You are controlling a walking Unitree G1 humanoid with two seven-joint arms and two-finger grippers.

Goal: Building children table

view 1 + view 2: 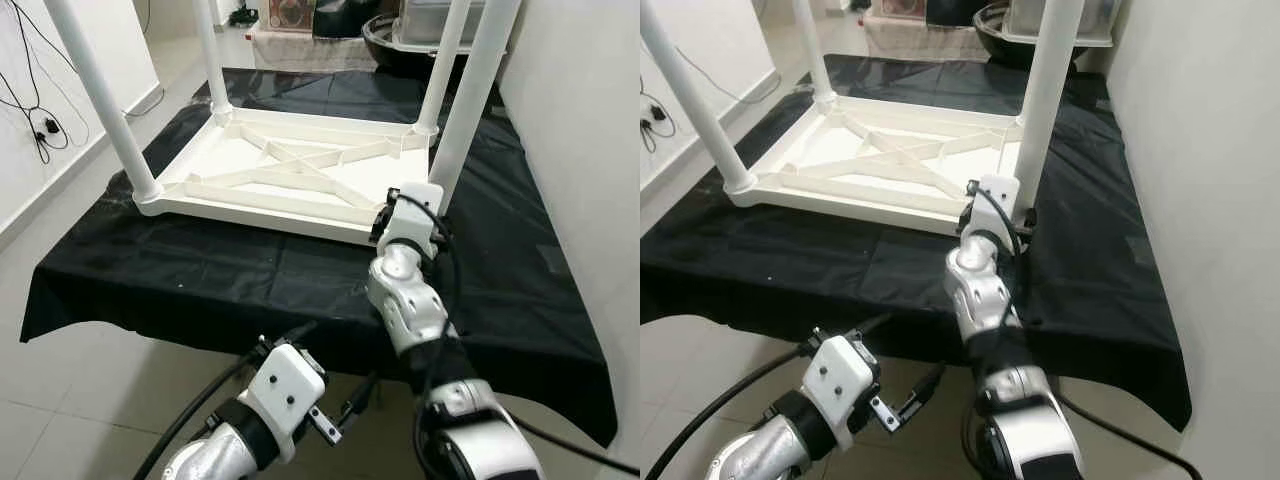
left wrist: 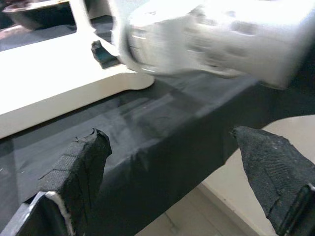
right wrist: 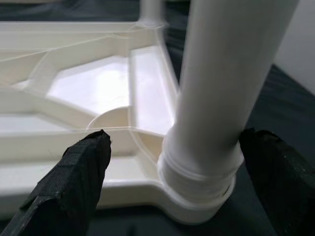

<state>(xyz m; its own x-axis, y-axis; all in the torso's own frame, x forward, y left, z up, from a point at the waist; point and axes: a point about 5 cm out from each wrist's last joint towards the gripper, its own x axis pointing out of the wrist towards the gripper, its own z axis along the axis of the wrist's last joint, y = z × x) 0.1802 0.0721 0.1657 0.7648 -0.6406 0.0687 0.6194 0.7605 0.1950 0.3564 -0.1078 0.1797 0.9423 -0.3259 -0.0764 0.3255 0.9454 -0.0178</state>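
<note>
Nearest the head camera, the left gripper hovers near the front edge of the worktop, its fingers spread wide and holding nothing. Black sheeting covers that worktop, and the white plastic children's table lies on it upside down, its ribbed, cross-braced underside facing up. 4 white legs stand in its corner sockets. At the near right corner, the right gripper sits at the base of the near right leg, its fingers parted wide on either side of the leg just above the socket collar; contact cannot be judged. Black cables trail down the left wall. No brand or writing can be read.
</note>
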